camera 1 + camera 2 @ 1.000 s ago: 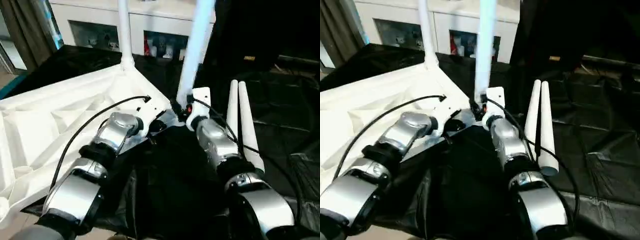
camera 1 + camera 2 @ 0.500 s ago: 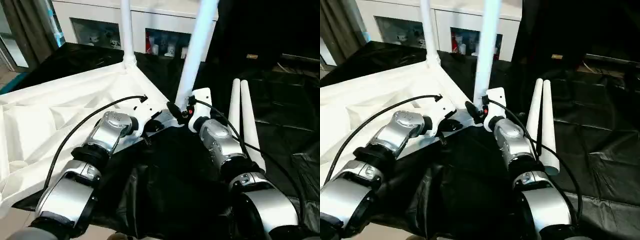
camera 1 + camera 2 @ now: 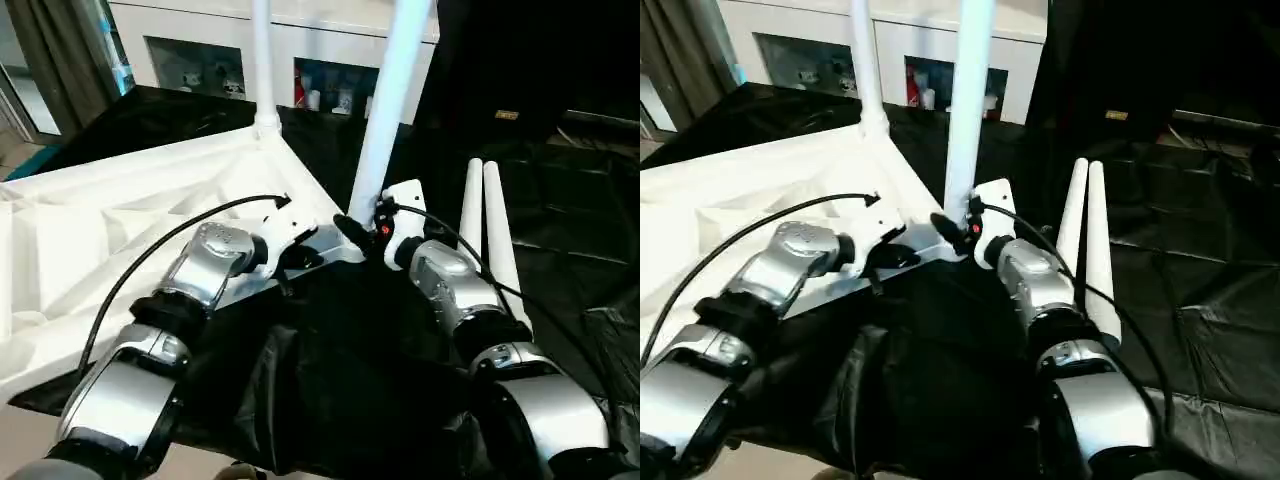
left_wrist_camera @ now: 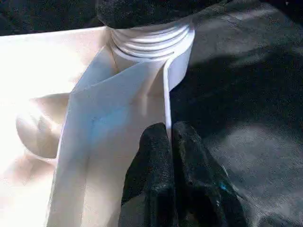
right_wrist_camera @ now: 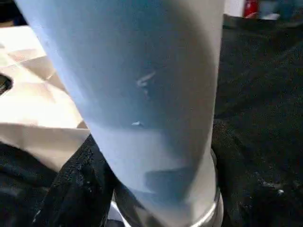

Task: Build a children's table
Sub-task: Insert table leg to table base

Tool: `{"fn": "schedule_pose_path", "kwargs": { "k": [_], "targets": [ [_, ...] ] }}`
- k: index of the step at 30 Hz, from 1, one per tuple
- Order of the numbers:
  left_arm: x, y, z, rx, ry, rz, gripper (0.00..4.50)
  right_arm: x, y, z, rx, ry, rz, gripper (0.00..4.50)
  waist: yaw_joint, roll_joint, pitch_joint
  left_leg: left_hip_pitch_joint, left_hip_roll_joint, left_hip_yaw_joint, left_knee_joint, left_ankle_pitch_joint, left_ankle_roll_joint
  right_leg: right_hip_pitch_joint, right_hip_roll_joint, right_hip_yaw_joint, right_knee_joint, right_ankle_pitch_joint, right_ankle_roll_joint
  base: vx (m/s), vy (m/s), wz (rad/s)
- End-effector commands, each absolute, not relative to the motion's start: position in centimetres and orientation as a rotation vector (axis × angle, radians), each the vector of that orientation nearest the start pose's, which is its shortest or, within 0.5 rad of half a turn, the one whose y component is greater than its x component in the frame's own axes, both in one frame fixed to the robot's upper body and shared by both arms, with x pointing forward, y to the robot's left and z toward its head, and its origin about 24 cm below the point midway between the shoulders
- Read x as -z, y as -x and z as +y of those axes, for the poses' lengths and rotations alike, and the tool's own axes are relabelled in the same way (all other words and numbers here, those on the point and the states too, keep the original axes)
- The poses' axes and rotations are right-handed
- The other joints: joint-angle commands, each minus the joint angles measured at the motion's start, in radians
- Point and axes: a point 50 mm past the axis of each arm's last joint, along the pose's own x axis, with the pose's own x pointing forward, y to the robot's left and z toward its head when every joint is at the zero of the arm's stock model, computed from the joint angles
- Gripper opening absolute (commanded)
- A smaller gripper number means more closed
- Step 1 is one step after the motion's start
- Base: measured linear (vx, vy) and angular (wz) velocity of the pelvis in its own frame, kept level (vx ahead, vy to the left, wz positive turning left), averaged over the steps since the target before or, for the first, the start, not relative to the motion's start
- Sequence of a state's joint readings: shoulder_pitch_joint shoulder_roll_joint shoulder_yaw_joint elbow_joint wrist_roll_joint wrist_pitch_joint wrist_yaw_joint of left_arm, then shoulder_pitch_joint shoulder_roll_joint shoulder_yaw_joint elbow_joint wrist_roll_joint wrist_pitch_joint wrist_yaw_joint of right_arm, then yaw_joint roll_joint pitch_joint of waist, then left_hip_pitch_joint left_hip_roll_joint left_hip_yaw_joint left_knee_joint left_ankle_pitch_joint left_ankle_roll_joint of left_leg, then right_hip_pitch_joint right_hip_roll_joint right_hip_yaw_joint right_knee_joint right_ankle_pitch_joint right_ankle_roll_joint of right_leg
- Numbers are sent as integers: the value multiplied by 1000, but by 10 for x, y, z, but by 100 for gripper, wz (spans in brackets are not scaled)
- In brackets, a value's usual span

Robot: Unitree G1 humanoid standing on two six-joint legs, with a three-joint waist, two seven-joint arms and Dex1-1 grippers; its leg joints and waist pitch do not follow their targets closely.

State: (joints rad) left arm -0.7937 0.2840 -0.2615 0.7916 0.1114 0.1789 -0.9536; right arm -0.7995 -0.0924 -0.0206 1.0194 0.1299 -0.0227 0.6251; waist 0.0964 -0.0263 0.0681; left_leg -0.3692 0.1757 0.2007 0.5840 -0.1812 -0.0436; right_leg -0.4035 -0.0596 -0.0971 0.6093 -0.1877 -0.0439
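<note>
The children's table top (image 3: 110, 220) lies upside down at the left, ribbed underside up. One white leg (image 3: 262, 60) stands in its far corner socket. A second leg (image 3: 395, 90) rises from the near corner, and my right gripper (image 3: 365, 228) is closed around its base, black fingers (image 5: 71, 189) on either side of the tube (image 5: 142, 94). My left gripper (image 4: 169, 130) is shut on the thin rim (image 4: 123, 94) of the top, just below that leg's threaded end (image 4: 151, 40). Two more legs (image 3: 485, 230) lie side by side on the right.
Black cloth (image 3: 350, 370) covers the work surface under my forearms and out to the right. A white cabinet (image 3: 200, 50) with glass-fronted shelves stands behind the table top. A dark panel (image 3: 520, 60) rises at the back right.
The view has shifted slightly. My right wrist has turned a little at the base of the near leg. The left gripper keeps its hold on the rim.
</note>
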Motion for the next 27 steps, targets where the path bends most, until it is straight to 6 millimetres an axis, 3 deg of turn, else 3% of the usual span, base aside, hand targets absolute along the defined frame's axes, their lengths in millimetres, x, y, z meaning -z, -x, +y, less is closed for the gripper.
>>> {"fn": "schedule_pose_path", "kwargs": {
  "k": [1,9,17,20,21,22,27],
  "targets": [
    [-87,-354,108,1168,-495,374,0,-50,-362,-100,-794,-15,283,257,6,12,-77,14,77,-33,-58,-131,57,66,-117,71,-61,-90,-246,0,0,0],
    [-90,-329,118,1464,-498,353,0,-44,-345,-121,-1008,-22,328,254,14,18,-78,16,80,-32,-57,-146,58,62,-113,71,-60,-88,-243,0,0,0],
    [-87,-321,122,1539,-501,387,0,-34,-326,-141,-1173,-10,407,254,30,22,-75,23,81,-32,-58,-183,40,56,-113,71,-66,-131,-240,0,0,0],
    [-86,-321,122,1548,-504,391,0,-30,-323,-143,-1193,12,429,254,39,19,-74,22,81,-35,-60,-196,28,58,-116,70,-71,-188,-221,0,0,0],
    [-86,-321,121,1547,-504,389,0,-27,-321,-143,-1182,31,438,254,40,27,-74,24,81,-36,-61,-201,23,57,-116,70,-71,-196,-219,0,0,0],
    [-86,-321,121,1546,-504,388,0,-27,-321,-143,-1178,36,440,254,39,22,-75,23,80,-36,-61,-205,17,58,-116,71,-74,-204,-215,0,0,0],
    [-85,-326,116,1492,-497,379,0,-18,-329,-142,-986,29,438,254,35,21,-75,21,79,-38,-62,-197,9,57,-114,70,-70,-189,-216,0,0,0]
  ]
}}
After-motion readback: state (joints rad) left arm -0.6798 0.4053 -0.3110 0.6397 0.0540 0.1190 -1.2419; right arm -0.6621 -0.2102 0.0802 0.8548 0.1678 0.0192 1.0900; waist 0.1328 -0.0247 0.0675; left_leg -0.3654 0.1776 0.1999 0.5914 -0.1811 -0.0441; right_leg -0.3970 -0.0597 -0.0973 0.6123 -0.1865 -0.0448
